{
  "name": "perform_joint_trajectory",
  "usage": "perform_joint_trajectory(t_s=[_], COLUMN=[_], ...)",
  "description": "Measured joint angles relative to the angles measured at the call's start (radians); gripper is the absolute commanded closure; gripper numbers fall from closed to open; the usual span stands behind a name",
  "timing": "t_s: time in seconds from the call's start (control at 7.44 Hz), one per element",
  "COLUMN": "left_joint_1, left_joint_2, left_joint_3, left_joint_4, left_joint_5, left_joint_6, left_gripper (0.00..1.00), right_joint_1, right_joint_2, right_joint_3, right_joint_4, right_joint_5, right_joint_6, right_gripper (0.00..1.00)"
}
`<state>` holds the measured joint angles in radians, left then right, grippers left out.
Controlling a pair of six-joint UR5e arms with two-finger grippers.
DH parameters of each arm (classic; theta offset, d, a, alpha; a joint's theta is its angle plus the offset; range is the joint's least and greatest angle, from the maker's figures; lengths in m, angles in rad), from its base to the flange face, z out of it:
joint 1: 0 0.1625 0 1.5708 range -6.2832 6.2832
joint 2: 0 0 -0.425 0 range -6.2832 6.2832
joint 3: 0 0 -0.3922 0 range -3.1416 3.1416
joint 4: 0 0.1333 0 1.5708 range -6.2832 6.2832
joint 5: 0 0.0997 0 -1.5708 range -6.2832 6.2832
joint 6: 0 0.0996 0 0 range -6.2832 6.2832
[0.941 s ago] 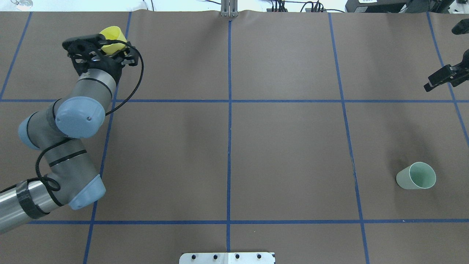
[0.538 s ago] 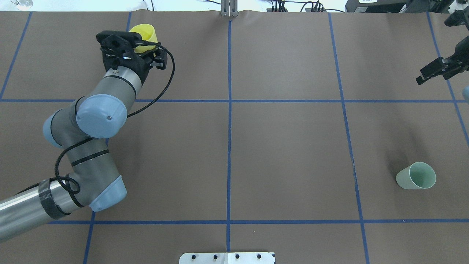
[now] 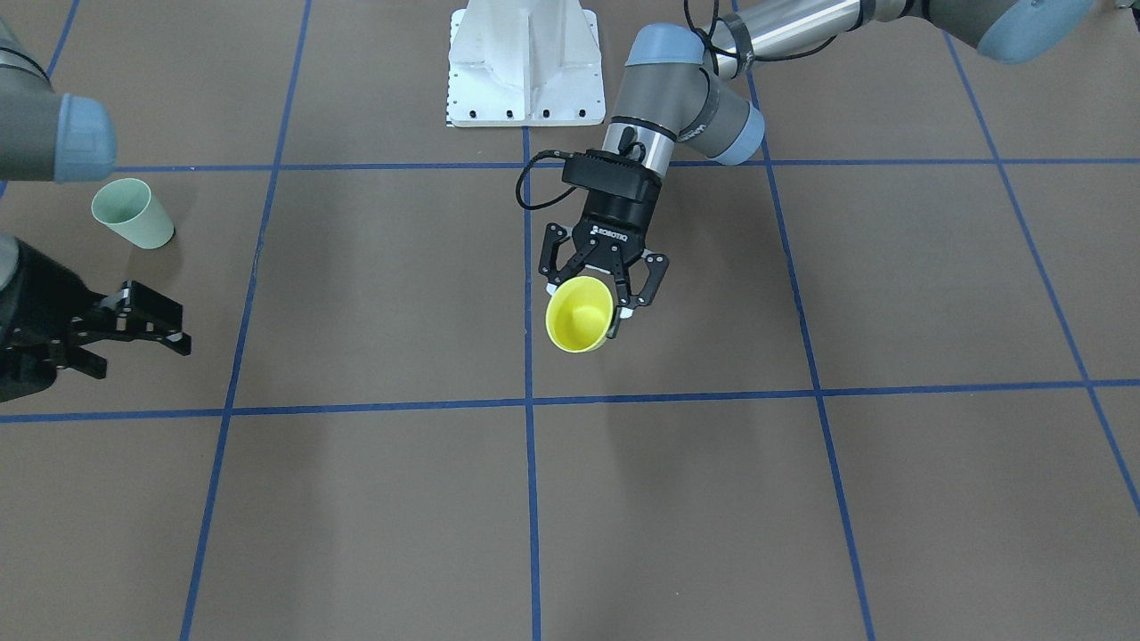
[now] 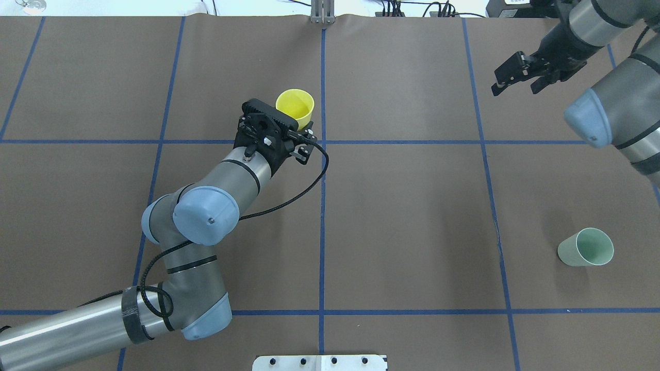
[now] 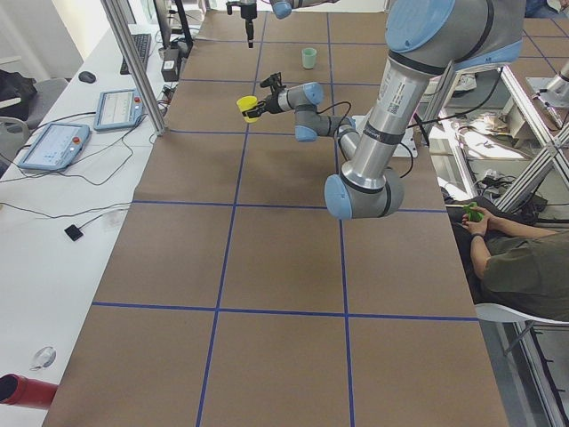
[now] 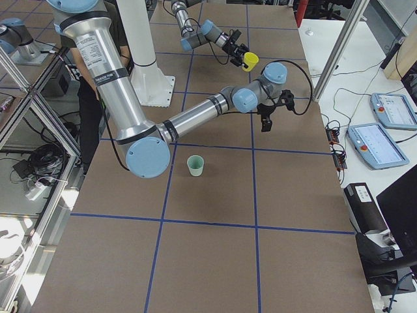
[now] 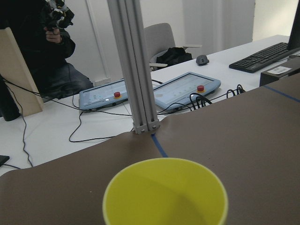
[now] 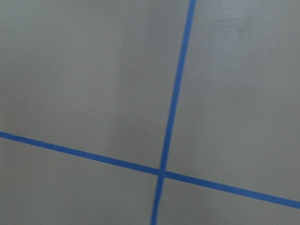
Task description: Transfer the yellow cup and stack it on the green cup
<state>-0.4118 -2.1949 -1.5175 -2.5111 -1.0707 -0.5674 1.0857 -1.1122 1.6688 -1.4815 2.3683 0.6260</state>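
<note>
The yellow cup point(image 4: 295, 106) is gripped by my left gripper point(image 4: 292, 125), which is shut on its side and holds it above the table near the centre line, mouth tilted outward. It also shows in the front view point(image 3: 580, 314) and fills the bottom of the left wrist view point(image 7: 165, 197). The green cup point(image 4: 585, 248) stands upright on the table at the near right; in the front view point(image 3: 132, 214) it is at the upper left. My right gripper point(image 4: 514, 82) hovers open and empty over the far right of the table, far from both cups.
Blue tape lines grid the brown table cover point(image 4: 402, 216). The white robot base plate point(image 3: 524, 62) is at the near edge. An aluminium post point(image 4: 322, 13) stands at the far edge. The right wrist view shows only table and tape point(image 8: 173, 117).
My left arm has carried the yellow cup from the far left to the table's centre line. My right gripper has moved left and farther in from the right edge.
</note>
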Motion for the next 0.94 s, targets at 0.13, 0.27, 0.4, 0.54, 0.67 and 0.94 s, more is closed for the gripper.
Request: perform_joint_trajectory(t_s=[0.13,0.27,0.4,0.54,0.67,0.94], left_joint_1=[0.008,0.010,0.010,0.013,0.025,0.045], left_joint_2=[-0.030,-0.048,-0.055,-0.058,-0.059,-0.059], left_joint_3=[0.043,0.068,0.078,0.081,0.082,0.086], left_joint_4=[-0.075,-0.127,-0.168,-0.196,-0.215,-0.230], left_joint_5=[-0.066,-0.140,-0.225,-0.291,-0.325,-0.350], left_joint_6=[0.049,0.071,0.081,0.084,0.084,0.093], left_gripper=[0.62,0.63,0.63,0.63,0.62,0.62], right_joint_1=[-0.040,-0.072,-0.106,-0.138,-0.161,-0.181], right_joint_2=[0.043,0.070,0.083,0.090,0.097,0.106], right_joint_3=[0.007,0.009,0.008,0.007,0.006,0.008], right_joint_4=[0.004,0.029,0.080,0.128,0.155,0.171], right_joint_5=[-0.002,-0.004,-0.016,-0.038,-0.054,-0.062], right_joint_6=[0.080,0.128,0.161,0.188,0.207,0.224], right_gripper=[0.01,0.01,0.01,0.01,0.01,0.02])
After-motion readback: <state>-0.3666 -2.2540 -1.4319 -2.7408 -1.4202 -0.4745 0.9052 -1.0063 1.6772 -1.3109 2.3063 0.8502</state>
